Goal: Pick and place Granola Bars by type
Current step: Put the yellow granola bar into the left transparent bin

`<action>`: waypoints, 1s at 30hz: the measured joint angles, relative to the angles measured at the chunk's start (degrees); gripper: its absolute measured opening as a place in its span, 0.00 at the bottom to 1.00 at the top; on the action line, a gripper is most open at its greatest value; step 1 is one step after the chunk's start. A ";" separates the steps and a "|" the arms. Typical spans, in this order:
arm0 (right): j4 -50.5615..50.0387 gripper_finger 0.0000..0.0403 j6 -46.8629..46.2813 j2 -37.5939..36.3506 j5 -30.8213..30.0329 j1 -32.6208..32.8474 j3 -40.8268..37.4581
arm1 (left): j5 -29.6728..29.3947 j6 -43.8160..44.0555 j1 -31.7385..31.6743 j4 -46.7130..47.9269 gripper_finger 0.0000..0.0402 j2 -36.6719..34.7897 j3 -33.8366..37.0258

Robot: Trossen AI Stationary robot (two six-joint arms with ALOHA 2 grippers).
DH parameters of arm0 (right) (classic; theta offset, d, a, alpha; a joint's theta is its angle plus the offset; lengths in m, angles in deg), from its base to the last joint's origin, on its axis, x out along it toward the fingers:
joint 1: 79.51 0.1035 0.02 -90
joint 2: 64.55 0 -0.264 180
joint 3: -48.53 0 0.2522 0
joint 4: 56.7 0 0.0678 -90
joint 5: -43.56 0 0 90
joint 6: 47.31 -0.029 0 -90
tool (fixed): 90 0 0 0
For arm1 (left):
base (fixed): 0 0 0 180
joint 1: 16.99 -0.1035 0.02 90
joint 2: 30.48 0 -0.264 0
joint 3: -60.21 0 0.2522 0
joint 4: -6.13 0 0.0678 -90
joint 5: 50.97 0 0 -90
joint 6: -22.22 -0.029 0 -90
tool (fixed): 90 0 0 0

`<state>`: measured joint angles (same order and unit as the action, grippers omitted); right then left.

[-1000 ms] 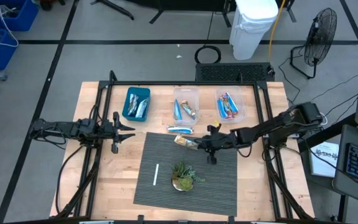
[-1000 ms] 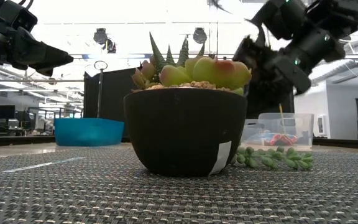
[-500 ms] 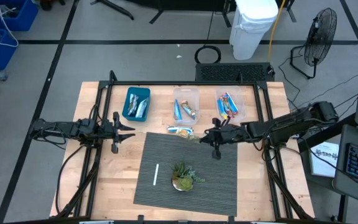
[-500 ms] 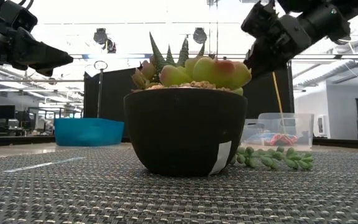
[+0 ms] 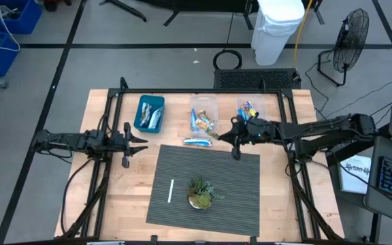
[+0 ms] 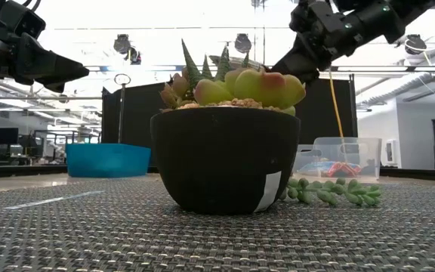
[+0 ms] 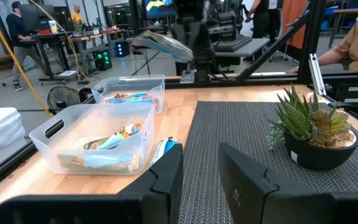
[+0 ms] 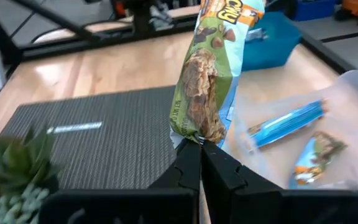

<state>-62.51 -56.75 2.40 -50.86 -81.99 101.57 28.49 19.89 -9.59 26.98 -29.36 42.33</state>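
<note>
Tan-and-pale-green wrapper with orange lettering up top is what we get best from the right wrist view: the right gripper (image 8: pixel 199 148) has its fingers pinched tight on the bottom seam of a granola bar (image 8: pixel 211 81), which stands upright above them, with printed granola chunks on the front. From overhead we only see that gripper (image 5: pixel 224 135) hanging off the mat's (image 5: pixel 243 197) far edge, just beside the middle clear bin (image 5: pixel 203 113), and the bar itself is too small to make out there. That overhead shot does give us the whole layout though: a blue tray (image 5: pixel 149 113) with a couple of silvery bars, the middle bin with a blue bar and a tan one, a right clear bin (image 5: pixel 251 115) with blue-and-red ones, and one loose blue bar (image 5: pixel 197 141) lying on the wood right at the mat's edge. The left gripper (image 5: pixel 141 141) waits off the mat's left side with its fingers spread apart. At table height we mostly get a black pot of succulents (image 6: pixel 226 155) filling the middle, with the bins only peeking out behind it.
</note>
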 joint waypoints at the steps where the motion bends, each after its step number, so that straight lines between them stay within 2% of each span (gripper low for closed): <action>1: -0.21 0.00 -0.12 0.00 0.00 -0.67 0.52 | 0.00 0.00 0.00 0.00 0.27 -0.02 0.00; 12: -2.90 0.00 1.60 0.66 0.09 -6.62 7.86 | 0.00 0.00 0.00 0.00 0.27 0.01 0.00; 18: -7.68 0.00 2.61 2.38 0.06 -9.60 12.87 | 0.00 0.00 0.00 -0.02 0.27 -0.02 0.00; 30: -9.64 0.00 2.63 15.80 0.21 -16.54 15.83 | 0.02 0.01 0.00 -0.07 0.27 -0.02 -0.02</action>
<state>-72.15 -54.12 18.21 -50.65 -98.53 117.40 28.51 19.89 -9.60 26.90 -29.38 42.30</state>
